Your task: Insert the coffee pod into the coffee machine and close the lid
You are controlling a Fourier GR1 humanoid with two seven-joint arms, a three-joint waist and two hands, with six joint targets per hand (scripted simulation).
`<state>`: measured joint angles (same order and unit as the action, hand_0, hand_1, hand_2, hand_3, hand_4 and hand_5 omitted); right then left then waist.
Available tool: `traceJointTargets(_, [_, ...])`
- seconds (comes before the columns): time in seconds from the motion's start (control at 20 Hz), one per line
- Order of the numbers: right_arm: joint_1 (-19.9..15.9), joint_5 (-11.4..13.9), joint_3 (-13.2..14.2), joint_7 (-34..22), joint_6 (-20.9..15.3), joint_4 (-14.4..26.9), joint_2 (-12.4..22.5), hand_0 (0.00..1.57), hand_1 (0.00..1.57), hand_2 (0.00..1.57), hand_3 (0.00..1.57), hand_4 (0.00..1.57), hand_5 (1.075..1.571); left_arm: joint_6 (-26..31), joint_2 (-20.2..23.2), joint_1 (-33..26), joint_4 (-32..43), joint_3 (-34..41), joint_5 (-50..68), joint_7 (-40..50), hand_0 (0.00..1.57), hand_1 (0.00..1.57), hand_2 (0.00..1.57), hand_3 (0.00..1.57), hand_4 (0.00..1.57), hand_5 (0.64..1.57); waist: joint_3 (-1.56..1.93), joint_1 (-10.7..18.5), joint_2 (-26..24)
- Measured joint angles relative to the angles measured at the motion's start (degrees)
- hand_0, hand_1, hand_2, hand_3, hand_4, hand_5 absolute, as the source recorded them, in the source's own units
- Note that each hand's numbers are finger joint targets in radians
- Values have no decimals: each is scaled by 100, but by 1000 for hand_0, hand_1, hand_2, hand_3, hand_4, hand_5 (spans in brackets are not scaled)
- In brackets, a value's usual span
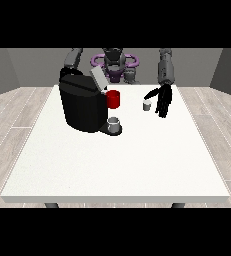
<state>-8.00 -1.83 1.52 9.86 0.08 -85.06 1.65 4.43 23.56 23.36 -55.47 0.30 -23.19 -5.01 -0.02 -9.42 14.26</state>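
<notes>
Hand at the view's right noted hanging over the table with fingers pointing down and fairly straight, thumb splayed toward the pod; relaxed and spread, holding nothing. Coffee pod found standing upright on the white table, just beside that thumb on the machine side, apparently not yet touched, though the exact gap could not be read. Further toward the view's left, the red pod holder seen at the front of the coffee machine, under the raised lid. Machine lid observed raised and tilted, so the pod slot judged accessible, its red holder visible from this camera. A small grey cup sat on the machine's base at the front. Other hand not seen; hidden behind the machine, only its arm showing above. Step in hand judged to be the grasp of the pod, task barely begun. For a good grasp: should bring thumb and fingers to opposite sides of the pod before closing, keeping the pod upright so it enters the slot squarely. Should lift clear of the table before travelling, and bring the pod above the red holder before lowering it in, since that is where it goes. Risk noted: thumb nudging the pod over or sideways during approach. Lid to be pushed down only once the pod is seated.
</notes>
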Motion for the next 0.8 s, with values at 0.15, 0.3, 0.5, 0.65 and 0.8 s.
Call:
traceJointTargets(0.15, [-168,71,-3,31,-128,135,-52,0,0,0,0,519,1571,101,44,306,352,-40,-172,34,0,0,0,0,0,1571,0,-16,96])
traceJointTargets(0.3, [-224,90,45,129,-162,257,-42,0,0,0,0,358,1571,71,55,436,645,-78,-359,-150,0,0,0,0,0,1571,22,-26,157])
traceJointTargets(0.5, [-456,75,170,165,-141,485,70,0,0,0,0,276,1571,195,133,647,817,-99,-503,-237,0,0,371,0,0,1571,52,30,225])
traceJointTargets(0.65, [-485,95,213,196,-202,665,58,0,0,0,0,374,1571,273,35,700,917,-123,-557,-173,0,0,102,0,0,1571,58,74,130])
traceJointTargets(0.8, [-475,84,236,137,-267,743,24,0,0,0,0,386,1571,386,16,785,1113,-95,-593,-221,0,0,590,375,0,1571,51,78,31])
